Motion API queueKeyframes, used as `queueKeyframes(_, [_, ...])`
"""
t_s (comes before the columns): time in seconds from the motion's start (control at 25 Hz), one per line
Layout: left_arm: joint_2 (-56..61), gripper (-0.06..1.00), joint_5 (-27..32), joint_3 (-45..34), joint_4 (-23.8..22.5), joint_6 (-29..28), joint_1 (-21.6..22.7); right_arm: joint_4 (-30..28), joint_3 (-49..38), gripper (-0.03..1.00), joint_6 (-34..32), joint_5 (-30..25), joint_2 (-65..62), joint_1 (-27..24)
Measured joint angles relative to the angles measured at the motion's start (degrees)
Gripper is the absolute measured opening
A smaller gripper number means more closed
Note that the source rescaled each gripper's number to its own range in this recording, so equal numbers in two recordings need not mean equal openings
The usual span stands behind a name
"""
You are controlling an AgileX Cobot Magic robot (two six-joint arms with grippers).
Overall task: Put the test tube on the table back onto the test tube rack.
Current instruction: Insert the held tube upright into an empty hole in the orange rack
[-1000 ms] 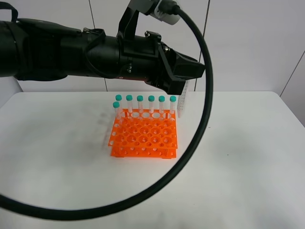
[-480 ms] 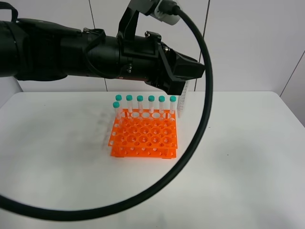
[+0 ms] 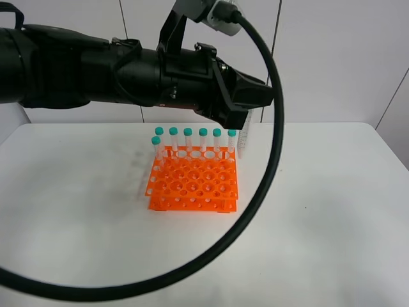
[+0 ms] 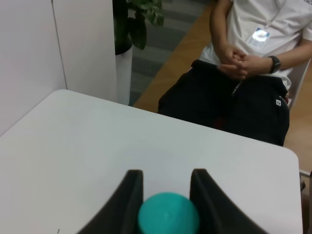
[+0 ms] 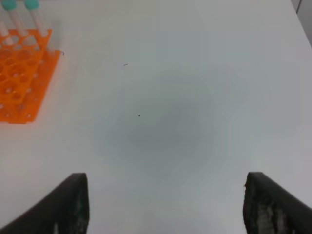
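Teal-capped clear plastic test tube [image 3: 246, 133] hangs upright by the 1 o'clock corner of the bright orange plastic grid rack [image 3: 192, 182].
Black left gripper [image 4: 166, 181] is clamped on it at the cap; right gripper [image 5: 165, 195] waits, jaws wide apart. Best to centre the tip over an empty hole, lower straight, release once seated.

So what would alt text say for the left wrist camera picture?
A teal-capped test tube is held between the left gripper's two black fingers. Beyond it lie a white table and a seated person with clasped hands.
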State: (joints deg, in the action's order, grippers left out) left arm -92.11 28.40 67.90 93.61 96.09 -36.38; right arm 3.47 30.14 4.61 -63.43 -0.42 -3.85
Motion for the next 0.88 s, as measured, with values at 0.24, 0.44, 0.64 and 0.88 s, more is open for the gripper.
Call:
queueKeyframes(0.24, [0.0,0.01,0.05,0.0,-1.32,0.0,0.0,0.0,-0.06,0.73,0.0,0.39,0.0,0.0])
queueKeyframes(0.44, [0.0,0.01,0.05,0.0,-1.32,0.0,0.0,0.0,-0.89,0.73,-0.19,2.58,0.0,0.0])
queueKeyframes(0.64, [0.0,0.01,0.05,0.0,-1.32,0.0,0.0,0.0,-1.85,0.73,-1.18,4.64,0.0,0.0])
queueKeyframes(0.88, [0.0,0.01,0.05,0.0,-1.36,0.0,0.0,0.0,-1.85,0.73,-1.22,4.65,0.0,0.0])
